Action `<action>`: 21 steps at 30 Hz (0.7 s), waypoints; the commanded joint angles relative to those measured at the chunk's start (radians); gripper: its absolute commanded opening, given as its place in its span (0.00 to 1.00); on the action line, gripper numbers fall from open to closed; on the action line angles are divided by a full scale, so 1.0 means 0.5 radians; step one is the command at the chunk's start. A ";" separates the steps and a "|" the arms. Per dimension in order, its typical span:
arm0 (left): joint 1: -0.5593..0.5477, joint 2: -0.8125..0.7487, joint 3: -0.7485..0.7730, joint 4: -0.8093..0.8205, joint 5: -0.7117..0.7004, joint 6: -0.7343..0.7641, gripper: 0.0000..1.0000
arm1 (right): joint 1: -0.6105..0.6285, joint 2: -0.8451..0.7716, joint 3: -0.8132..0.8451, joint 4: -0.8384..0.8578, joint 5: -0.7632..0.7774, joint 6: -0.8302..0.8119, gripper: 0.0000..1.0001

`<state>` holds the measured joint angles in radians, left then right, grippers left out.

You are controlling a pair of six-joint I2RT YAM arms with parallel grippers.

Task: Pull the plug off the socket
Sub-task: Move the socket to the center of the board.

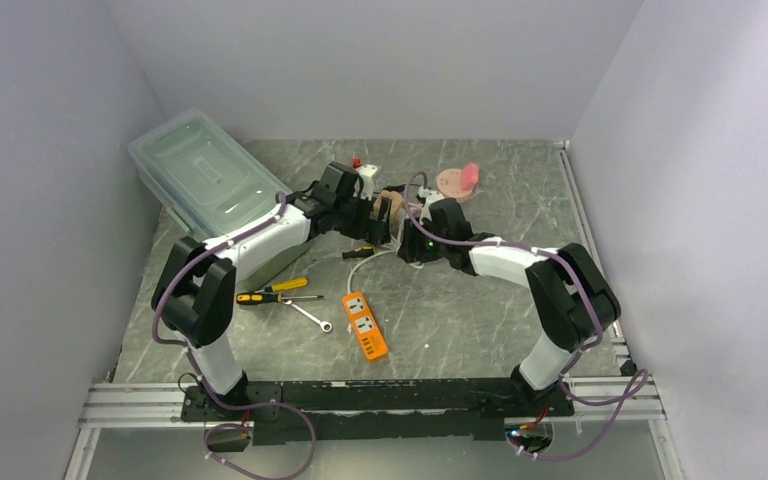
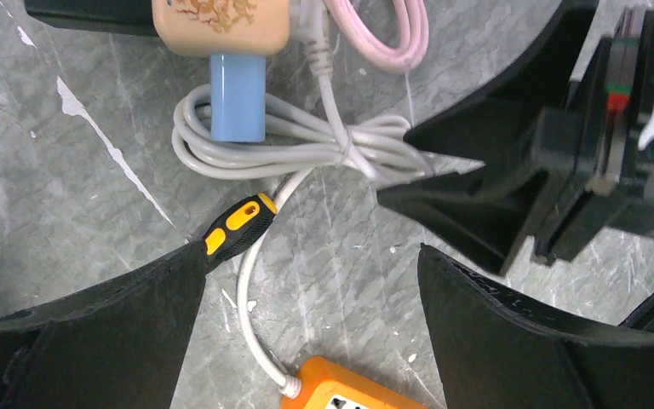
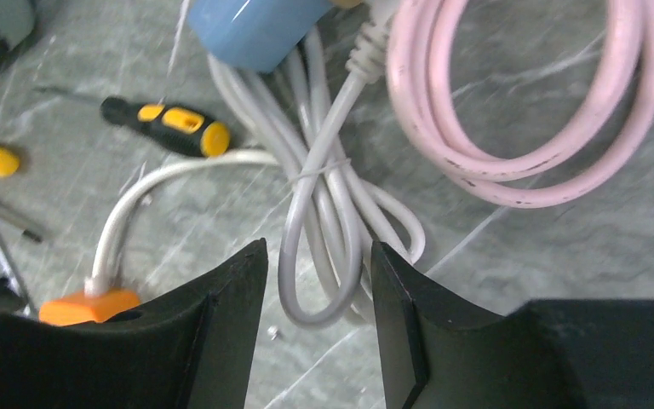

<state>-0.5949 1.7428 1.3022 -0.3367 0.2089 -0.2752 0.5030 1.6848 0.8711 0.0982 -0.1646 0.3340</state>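
Right claw (image 3: 319, 256) is about half closed, its black wedge fingers sitting either side of the white cable (image 3: 324, 213) loop. Can't tell if it's actually biting or just straddling. Left claw (image 2: 306, 332) is spread wide at the bottom of its own frame with nothing in it.

So not much is done yet imo. The plug (image 2: 238, 98), a white plastic one on the white cable's ribbed end near the top of the left wrist view, looks fully seated in the socket (image 2: 221, 25), beside a glossy beige block with a brownish print at the upper edge. Neither claw is on it, so the whole pull is left.

The cable is round and rubbery, bundled with a thin tie. Further out there's a scuffed pink cord (image 3: 528, 111) in a coil, a screwdriver (image 2: 238, 223) with a black-and-yellow grip, and an orange strip (image 2: 341, 388), all on the grey marbled worktop (image 2: 68, 213).
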 commanded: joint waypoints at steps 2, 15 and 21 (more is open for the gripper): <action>0.006 -0.103 0.070 0.018 -0.015 0.031 0.98 | 0.062 -0.166 -0.067 -0.134 -0.106 0.089 0.55; 0.052 -0.075 0.068 0.035 0.070 -0.027 0.97 | 0.022 -0.088 0.177 -0.104 0.340 -0.168 0.76; 0.052 -0.090 0.063 0.034 0.074 -0.029 0.97 | -0.029 0.126 0.306 -0.048 0.270 -0.305 0.72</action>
<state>-0.5697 1.7329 1.3022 -0.3386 0.2211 -0.2794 0.4988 1.6890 0.9592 0.0257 -0.0269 0.2546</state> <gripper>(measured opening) 0.974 0.729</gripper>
